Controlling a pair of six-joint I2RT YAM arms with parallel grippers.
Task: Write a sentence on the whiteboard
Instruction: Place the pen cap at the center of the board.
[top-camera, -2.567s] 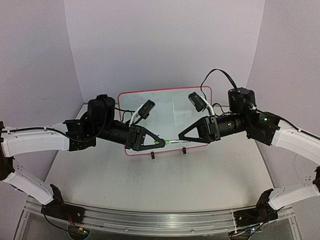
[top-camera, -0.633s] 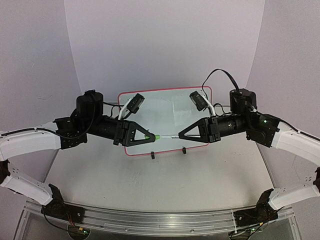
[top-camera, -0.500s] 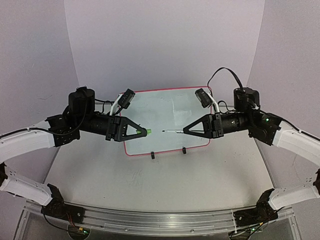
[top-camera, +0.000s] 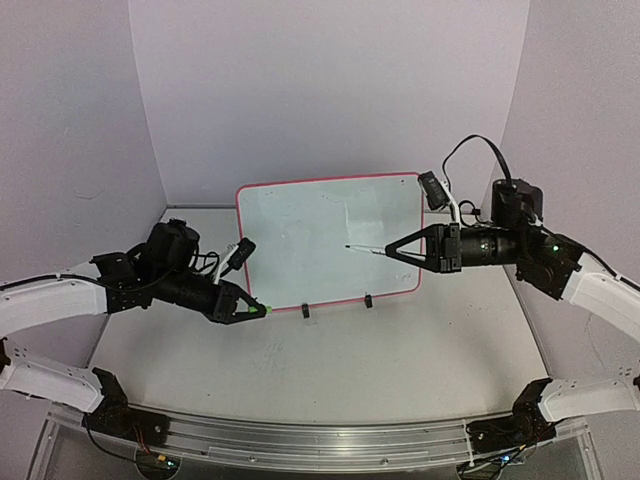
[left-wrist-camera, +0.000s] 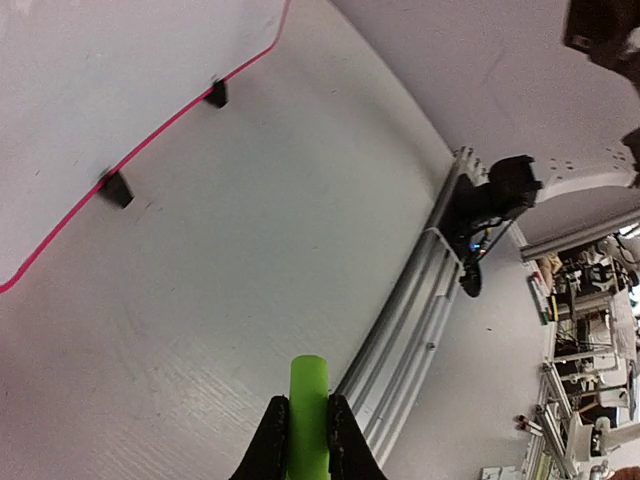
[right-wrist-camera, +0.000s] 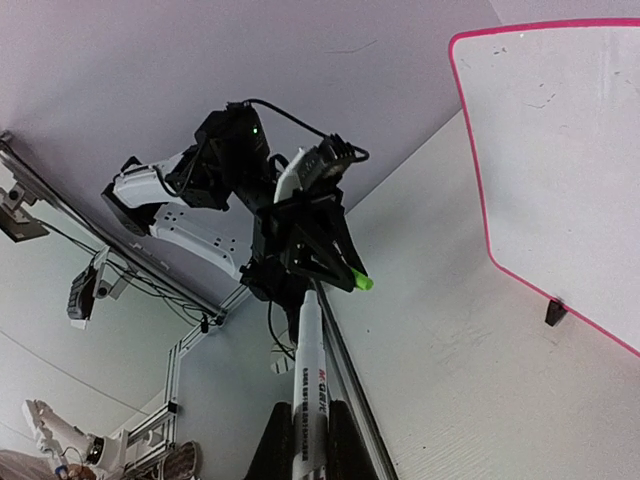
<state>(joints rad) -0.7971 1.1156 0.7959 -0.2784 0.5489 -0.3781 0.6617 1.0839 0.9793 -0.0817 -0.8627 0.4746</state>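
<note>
White links (top-camera: 50, 298), black joints (top-camera: 170, 245), looping cables (top-camera: 470, 150), triangular black end effectors (top-camera: 258, 309) (top-camera: 388, 250)

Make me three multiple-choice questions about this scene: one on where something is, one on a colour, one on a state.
1. Where is the whiteboard?
A) standing toward the back of the table
B) lying flat at the near edge
C) hanging on the wall

2. What colour is the cap held in the left end effector?
A) red
B) green
C) blue

3. How is the marker?
A) capped and lying down
B) uncapped, gripped by the right end effector
C) dropped off the table

Answers: A, the top view shows it upright near the rear; B, the left wrist view shows it green; B, its bare tip points to the left.
</note>
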